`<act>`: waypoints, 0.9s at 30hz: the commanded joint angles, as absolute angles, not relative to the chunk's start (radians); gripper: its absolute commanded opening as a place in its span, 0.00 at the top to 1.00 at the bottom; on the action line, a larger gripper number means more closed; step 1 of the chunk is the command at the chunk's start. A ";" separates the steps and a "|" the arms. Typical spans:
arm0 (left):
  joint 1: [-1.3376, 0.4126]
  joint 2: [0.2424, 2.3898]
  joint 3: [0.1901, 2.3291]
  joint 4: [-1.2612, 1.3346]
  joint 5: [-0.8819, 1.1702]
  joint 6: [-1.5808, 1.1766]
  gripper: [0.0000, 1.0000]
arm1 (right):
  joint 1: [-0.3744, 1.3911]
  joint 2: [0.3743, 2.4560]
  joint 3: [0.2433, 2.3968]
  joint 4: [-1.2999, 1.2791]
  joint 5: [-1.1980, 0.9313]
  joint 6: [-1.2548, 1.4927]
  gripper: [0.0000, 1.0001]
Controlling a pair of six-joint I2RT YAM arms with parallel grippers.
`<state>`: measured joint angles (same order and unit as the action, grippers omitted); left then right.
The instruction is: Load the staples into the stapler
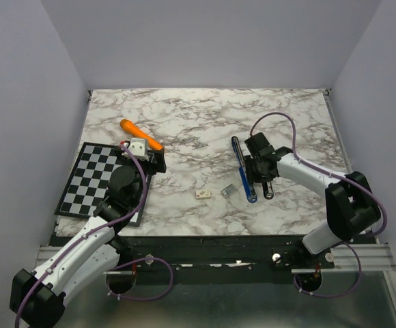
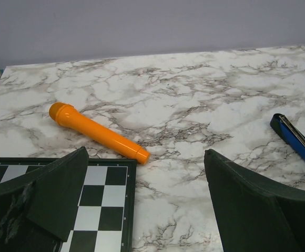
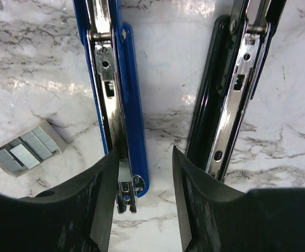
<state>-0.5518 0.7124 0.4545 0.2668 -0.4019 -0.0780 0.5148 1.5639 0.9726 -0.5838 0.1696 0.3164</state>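
Observation:
Two staplers lie opened flat: a blue one with a metal channel (image 3: 108, 79) (image 1: 242, 167) and a black one side by side. A short grey strip of staples (image 3: 124, 170) sits in the channel near its near end, right beside my right gripper's left finger (image 3: 102, 210). My right gripper (image 3: 144, 202) (image 1: 259, 172) is open and hovers over the gap between the two staplers, holding nothing. More staple strips (image 3: 26, 151) (image 1: 227, 190) lie in a small grey tray left of the staplers. My left gripper (image 2: 147, 210) (image 1: 147, 156) is open and empty, far left.
A small whitish box (image 1: 203, 194) lies left of the staple tray. An orange toy microphone (image 2: 97, 131) (image 1: 140, 134) lies beyond the chessboard (image 2: 105, 199) (image 1: 89, 178) at the left. The blue stapler's tip (image 2: 297, 139) shows at the right of the left wrist view.

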 commanded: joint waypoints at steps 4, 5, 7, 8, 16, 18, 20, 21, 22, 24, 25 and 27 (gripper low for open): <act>-0.548 0.718 0.457 0.285 -0.385 -0.084 0.01 | 0.512 1.508 0.896 -0.649 0.121 0.345 0.47; -0.548 0.721 0.457 0.284 -0.385 -0.084 0.01 | 0.512 1.502 0.891 -0.650 0.117 0.347 0.47; -0.548 0.722 0.457 0.284 -0.384 -0.086 0.01 | 0.512 1.496 0.876 -0.653 0.109 0.348 0.47; -0.548 0.723 0.456 0.285 -0.383 -0.087 0.01 | 0.512 1.490 0.871 -0.655 0.106 0.353 0.47; -0.548 0.727 0.456 0.284 -0.382 -0.091 0.01 | 0.512 1.453 0.848 -0.678 0.074 0.377 0.47; -0.548 0.729 0.456 0.285 -0.380 -0.091 0.01 | 0.512 1.440 0.848 -0.684 0.072 0.379 0.47; -0.548 0.727 0.457 0.285 -0.380 -0.091 0.01 | 0.512 1.424 0.854 -0.693 0.071 0.379 0.47; -0.548 0.727 0.457 0.285 -0.380 -0.091 0.01 | 0.512 1.416 0.862 -0.696 0.069 0.379 0.47; -0.548 0.727 0.457 0.285 -0.380 -0.092 0.01 | 0.512 1.404 0.868 -0.696 0.066 0.380 0.47; -0.548 0.727 0.457 0.284 -0.380 -0.092 0.01 | 0.512 1.394 0.876 -0.695 0.061 0.383 0.47; -0.548 0.727 0.457 0.285 -0.379 -0.092 0.01 | 0.512 1.394 0.887 -0.690 0.057 0.385 0.47; -0.548 0.727 0.459 0.284 -0.377 -0.094 0.01 | 0.512 1.394 0.897 -0.683 0.043 0.391 0.47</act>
